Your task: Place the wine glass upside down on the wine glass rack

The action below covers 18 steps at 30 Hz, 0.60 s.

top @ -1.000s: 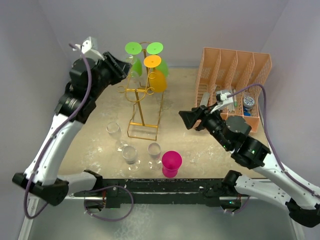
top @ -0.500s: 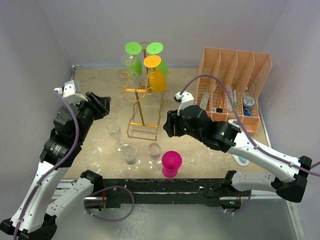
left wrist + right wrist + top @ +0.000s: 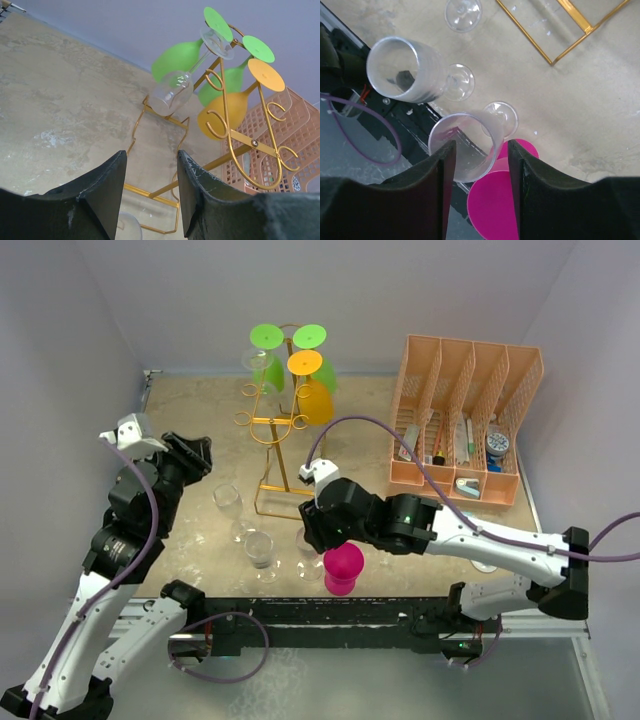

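Glasses (image 3: pixel 313 400) hang upside down on the gold rack (image 3: pixel 285 425) at the back of the surface (image 3: pixel 190 410), seen from above; the right pincer (image 3: pixel 308 535) hangs low by a pink glass (image 3: pixel 343 562). Left wrist: the left pincer (image 3: pixel 151 165) is half open, empty. Right wrist: that pincer is open, holding nothing, a clear wine glass (image 3: pixel 465 145) upright just under it.

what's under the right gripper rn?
An upright clear wine glass sits below the right gripper, magenta glass beside it. Top view: the arm partly covers that clear glass.
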Available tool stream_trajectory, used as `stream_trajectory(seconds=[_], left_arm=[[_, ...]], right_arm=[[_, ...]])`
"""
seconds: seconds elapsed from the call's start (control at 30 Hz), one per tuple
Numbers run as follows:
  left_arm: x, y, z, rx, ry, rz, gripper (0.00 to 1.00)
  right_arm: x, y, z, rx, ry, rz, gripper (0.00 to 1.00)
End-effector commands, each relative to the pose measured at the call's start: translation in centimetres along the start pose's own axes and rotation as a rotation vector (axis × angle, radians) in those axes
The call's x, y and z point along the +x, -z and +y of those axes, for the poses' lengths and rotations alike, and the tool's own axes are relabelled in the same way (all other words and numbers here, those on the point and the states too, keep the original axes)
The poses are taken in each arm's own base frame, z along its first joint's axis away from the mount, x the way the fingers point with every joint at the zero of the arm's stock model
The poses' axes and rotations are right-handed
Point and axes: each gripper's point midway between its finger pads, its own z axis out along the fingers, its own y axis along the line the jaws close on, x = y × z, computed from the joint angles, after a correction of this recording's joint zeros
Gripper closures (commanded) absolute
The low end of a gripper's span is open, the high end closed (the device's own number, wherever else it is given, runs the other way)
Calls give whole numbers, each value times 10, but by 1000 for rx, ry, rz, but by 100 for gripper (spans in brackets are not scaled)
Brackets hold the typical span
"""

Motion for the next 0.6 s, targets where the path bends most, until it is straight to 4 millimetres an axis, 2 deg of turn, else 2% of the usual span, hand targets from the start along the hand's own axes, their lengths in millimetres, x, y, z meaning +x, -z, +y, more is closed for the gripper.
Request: stream_trajectory(seconds=[0.0,0.17,0.4,0.57], left_arm=[[-12,2,-2,9,33,-48,57],[-14,8,-2,15,22,-42,57],[-18,10,-7,36,39,-52,57],[-20,9,-15,68,62,-54,57]], right_arm=[[0,-2,-2,50,12,21,54],[-3,-11,-26,242,11,7,70],[-13,-14,-17,220,35,-38,84],[-25,-8,-26,295,21,-94,93]])
